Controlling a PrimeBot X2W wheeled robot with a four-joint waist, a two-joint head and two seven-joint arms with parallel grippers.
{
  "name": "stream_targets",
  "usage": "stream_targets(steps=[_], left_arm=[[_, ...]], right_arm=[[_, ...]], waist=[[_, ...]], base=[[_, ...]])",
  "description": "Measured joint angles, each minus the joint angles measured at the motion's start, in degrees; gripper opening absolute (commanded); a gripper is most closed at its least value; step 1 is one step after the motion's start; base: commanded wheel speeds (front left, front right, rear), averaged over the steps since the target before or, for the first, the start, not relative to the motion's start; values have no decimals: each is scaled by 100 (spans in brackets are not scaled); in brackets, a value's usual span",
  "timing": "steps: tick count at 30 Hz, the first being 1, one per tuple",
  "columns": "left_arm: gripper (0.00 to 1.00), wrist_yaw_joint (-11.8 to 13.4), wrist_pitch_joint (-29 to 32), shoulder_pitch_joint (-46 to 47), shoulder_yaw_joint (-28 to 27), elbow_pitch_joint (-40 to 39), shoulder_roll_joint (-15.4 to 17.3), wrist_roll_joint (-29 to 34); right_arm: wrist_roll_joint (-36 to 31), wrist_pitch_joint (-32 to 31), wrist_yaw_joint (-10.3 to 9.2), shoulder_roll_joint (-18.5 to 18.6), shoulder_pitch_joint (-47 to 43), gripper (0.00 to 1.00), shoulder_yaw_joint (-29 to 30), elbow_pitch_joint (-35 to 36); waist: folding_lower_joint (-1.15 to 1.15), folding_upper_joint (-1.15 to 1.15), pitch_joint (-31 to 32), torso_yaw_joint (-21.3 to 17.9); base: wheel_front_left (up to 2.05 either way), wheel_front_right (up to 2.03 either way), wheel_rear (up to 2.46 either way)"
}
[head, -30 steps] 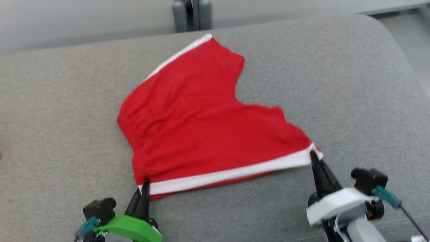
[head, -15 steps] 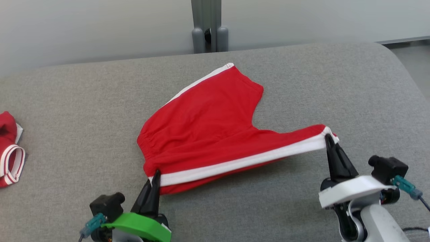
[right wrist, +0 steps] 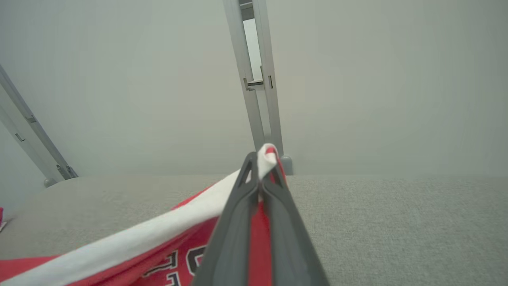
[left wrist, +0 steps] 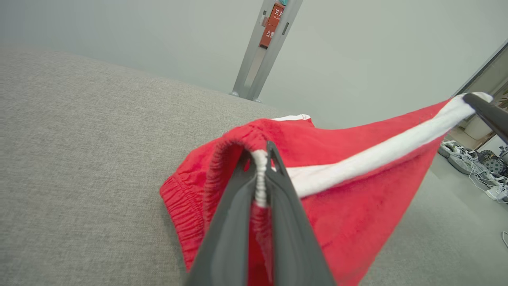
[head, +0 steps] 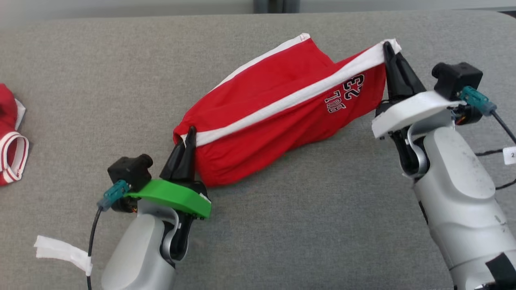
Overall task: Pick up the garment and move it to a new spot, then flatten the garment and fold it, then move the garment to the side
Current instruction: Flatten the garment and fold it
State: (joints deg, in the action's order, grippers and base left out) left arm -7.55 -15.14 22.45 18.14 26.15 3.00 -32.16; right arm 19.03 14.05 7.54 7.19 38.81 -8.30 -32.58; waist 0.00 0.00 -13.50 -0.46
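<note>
Now your left gripper (head: pixel 191 132) and right gripper (head: pixel 388 46) pinch the red shorts (head: pixel 262 94) over the grey cushion (head: pixel 322 193). A pale wall (right wrist: pixel 119 79) stands behind.

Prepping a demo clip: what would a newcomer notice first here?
The red shorts, white-striped with printed lettering, stretch partly lifted off the grey cushion at centre. The left gripper pinches the waistband end low, the right gripper the leg-hem end higher, jaws shut on cloth. Another red garment lies at the far left edge.
</note>
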Motion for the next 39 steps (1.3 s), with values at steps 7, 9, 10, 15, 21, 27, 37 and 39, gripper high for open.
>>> stream_targets(steps=[7,9,10,15,21,27,37,39], left_arm=[[0,76,-1,731,76,219,-14,33],[0,122,-1,884,192,266,-18,-19],[0,156,-1,951,244,287,-18,-52],[0,314,-1,1176,387,296,-15,-244],[100,506,-1,1167,438,268,-18,-456],[100,614,-1,972,215,127,-18,-260],[100,656,-1,553,-52,-157,-16,15],[100,656,-1,502,-89,-191,-18,34]], right_arm=[[-524,63,0,88,1205,0,141,-983],[-628,68,0,86,1444,0,144,-1209],[-702,71,0,82,1548,0,135,-1322],[-968,96,0,7,1928,47,197,-1741],[-1243,100,0,-38,2031,100,432,-1858],[-1481,100,0,64,1846,100,679,-1885],[-1623,101,0,290,1466,100,634,-2466],[-1517,101,0,242,1459,100,528,-2609]], waist=[[0,0,-503,355],[0,0,-636,456],[0,0,-705,511],[0,0,-1014,738],[0,0,-1241,921],[0,0,-1265,933],[0,0,-1231,934],[0,0,-1235,940]], base=[[0,0,0],[0,0,0],[0,0,0],[0,0,0],[0,0,0],[0,0,0],[0,0,0],[0,0,0]])
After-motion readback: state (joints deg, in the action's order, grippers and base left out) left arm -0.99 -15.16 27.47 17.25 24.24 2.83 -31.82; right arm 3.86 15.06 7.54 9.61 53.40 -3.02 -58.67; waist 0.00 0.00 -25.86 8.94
